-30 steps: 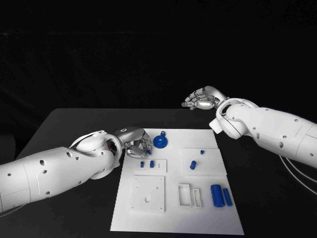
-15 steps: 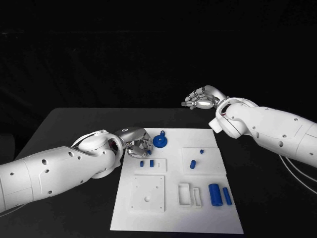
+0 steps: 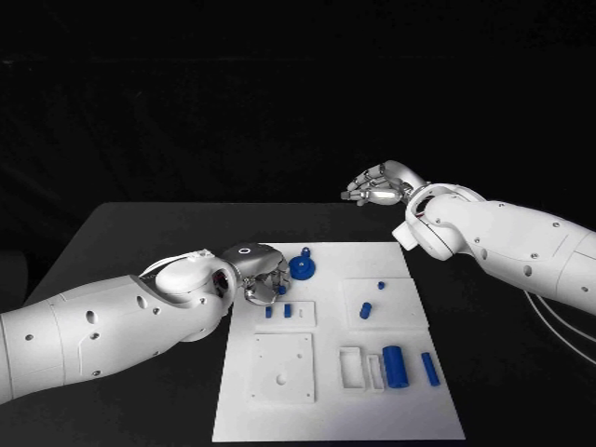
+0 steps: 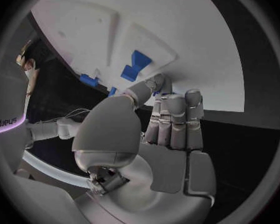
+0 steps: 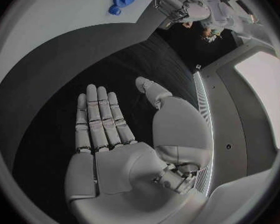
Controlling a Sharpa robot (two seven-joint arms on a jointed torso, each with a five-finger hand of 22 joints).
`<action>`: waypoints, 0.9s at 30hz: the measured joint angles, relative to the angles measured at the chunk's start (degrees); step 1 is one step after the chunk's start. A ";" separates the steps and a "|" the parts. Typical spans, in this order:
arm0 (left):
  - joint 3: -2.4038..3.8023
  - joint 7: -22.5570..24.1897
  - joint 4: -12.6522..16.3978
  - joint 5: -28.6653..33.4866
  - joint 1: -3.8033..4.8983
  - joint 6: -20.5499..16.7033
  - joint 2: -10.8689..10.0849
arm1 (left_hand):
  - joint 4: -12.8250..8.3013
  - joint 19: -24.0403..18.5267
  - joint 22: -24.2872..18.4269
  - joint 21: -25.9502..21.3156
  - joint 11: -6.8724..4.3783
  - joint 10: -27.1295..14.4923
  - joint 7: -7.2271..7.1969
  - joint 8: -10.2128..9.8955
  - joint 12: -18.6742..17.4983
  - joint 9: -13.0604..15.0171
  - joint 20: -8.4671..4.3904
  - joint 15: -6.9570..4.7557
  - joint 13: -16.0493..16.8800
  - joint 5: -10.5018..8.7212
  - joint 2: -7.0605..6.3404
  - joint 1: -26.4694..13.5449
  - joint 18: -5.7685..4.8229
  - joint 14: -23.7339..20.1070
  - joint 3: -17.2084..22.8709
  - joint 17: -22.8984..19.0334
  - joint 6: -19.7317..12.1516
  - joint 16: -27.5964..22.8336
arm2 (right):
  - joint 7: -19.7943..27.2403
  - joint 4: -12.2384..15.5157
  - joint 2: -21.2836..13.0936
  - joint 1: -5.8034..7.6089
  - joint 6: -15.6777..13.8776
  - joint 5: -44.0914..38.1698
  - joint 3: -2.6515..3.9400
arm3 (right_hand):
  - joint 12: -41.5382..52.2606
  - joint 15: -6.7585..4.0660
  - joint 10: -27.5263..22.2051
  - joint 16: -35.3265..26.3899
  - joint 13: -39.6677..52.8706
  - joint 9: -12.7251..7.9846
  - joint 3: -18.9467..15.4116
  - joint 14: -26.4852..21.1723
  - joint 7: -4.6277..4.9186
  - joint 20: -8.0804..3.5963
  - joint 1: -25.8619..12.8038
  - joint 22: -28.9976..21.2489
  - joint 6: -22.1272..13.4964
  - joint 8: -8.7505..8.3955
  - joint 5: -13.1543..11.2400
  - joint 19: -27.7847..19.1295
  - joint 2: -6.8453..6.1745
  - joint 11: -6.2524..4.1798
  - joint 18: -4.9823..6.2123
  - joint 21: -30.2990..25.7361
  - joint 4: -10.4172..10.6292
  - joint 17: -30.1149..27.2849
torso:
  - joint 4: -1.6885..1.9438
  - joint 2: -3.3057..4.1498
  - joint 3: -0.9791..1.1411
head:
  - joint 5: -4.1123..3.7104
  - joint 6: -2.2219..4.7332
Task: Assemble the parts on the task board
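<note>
On the black table [image 3: 137, 233] the white task board [image 3: 336, 410] sits mid-table. Left hand [image 3: 255, 277] hovers at its far-left corner, fingers closed on a small blue peg, blue gear [image 3: 303, 270] just beside it. Right hand [image 3: 382, 186] is spread flat, well beyond the board, so left's way nearer.

Task board [image 3: 328, 391]: matt white plastic. Parts [image 3: 394, 365]: smooth blue plastic. Left hand [image 3: 261, 272]: silvery metallic sheen. Table [image 3: 137, 242]: matt black.
</note>
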 measured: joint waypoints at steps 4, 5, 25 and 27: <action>-0.01 -0.28 0.27 -1.93 -0.01 -0.07 -0.02 | 0.00 0.00 0.00 0.00 -0.04 0.29 -0.01 0.00 0.00 -0.12 0.00 -0.20 0.00 0.00 -0.12 -0.12 0.01 0.20 0.00 0.00 0.00 0.00 | 0.00 0.01 -0.10 -0.12 0.03 0.00 0.00 | 0.00 0.00 0.00 0.00 0.01 0.00 0.00 0.00 0.00 0.00 0.00 0.00 0.00 0.00 0.00 0.00 0.00 0.00 0.00 0.00 0.00 0.00 | 0.00 0.00 -0.01 | -0.01 -0.05; -0.01 -0.31 0.29 -2.19 -0.01 -0.09 -0.02 | 0.00 0.00 0.00 0.00 -0.04 0.29 -0.01 0.00 0.00 -0.12 0.00 -0.20 0.00 0.00 -0.17 -0.17 0.01 0.20 0.00 0.00 0.00 0.00 | 0.00 0.01 -0.12 -0.13 0.03 0.00 0.00 | 0.00 0.00 0.00 0.00 0.01 0.00 0.00 0.00 0.00 0.00 0.00 0.00 0.00 0.03 0.00 0.00 0.00 0.00 0.00 0.00 0.00 0.00 | 0.00 0.01 -0.01 | -0.01 -0.06; -0.24 -0.42 0.22 -2.58 -0.32 -1.49 -0.47 | 0.27 0.01 0.04 -0.25 0.49 -2.47 2.28 -2.78 -3.23 -2.21 0.03 1.18 -1.36 -0.45 -2.70 0.89 0.04 -0.33 0.85 -0.48 -5.91 -0.66 | 0.00 0.19 -0.63 -0.20 0.12 0.00 0.00 | 0.00 0.00 0.00 0.00 -0.04 -0.05 -0.11 0.00 0.00 0.00 0.00 0.05 0.00 0.19 0.00 0.00 0.00 0.00 0.00 0.00 -0.11 -0.05 | -0.03 0.01 0.02 | -0.16 0.00; -0.23 -0.42 0.22 -2.46 -0.32 -1.59 -0.59 | 0.27 0.01 0.08 -0.25 0.58 -2.81 2.28 -2.96 -3.39 -2.32 0.03 1.35 -1.63 -0.44 -3.22 1.02 0.04 -0.34 0.85 -0.51 -6.23 -0.66 | 0.00 0.43 -0.86 -0.23 0.14 0.00 0.00 | 0.00 0.00 0.00 0.00 -0.04 -0.05 -0.16 0.00 0.00 0.00 0.00 0.05 0.00 0.18 0.00 0.00 0.00 0.00 0.00 0.00 -0.16 -0.11 | -0.03 0.01 0.02 | -0.18 0.00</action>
